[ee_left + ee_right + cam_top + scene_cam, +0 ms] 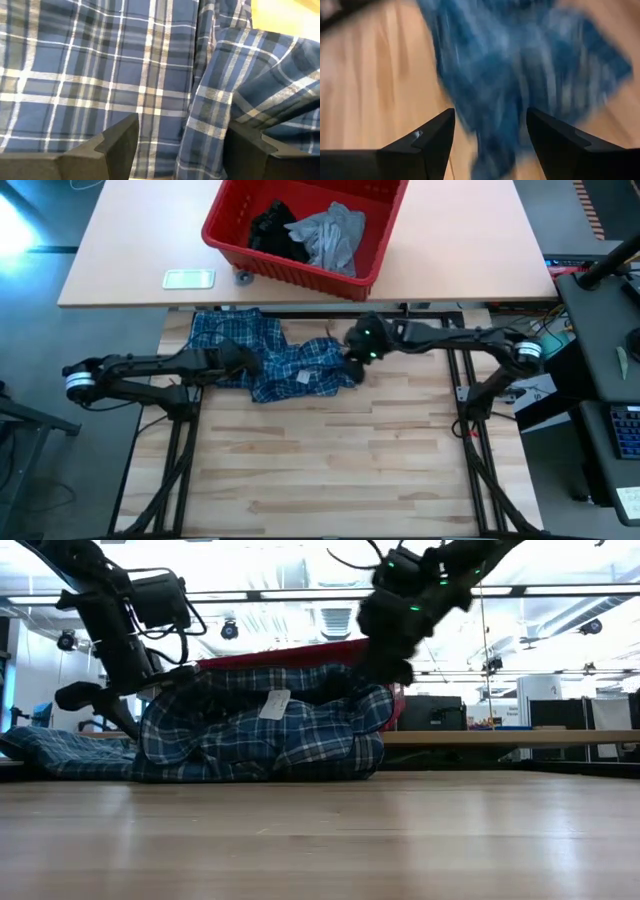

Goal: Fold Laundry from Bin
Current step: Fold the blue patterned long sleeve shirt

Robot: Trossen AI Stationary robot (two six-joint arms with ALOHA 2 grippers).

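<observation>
Bare tabletop (330,470) before plaid shirt (290,370)

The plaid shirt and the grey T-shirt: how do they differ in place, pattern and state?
The plaid shirt lies bunched on the wooden table, while the grey T-shirt sits crumpled in the red bin. The plaid shirt is blue-and-white checked; the grey T-shirt is plain. The left pincer and right pincer, both open, flank the plaid shirt; neither is near the grey T-shirt. Neither garment is folded.
</observation>
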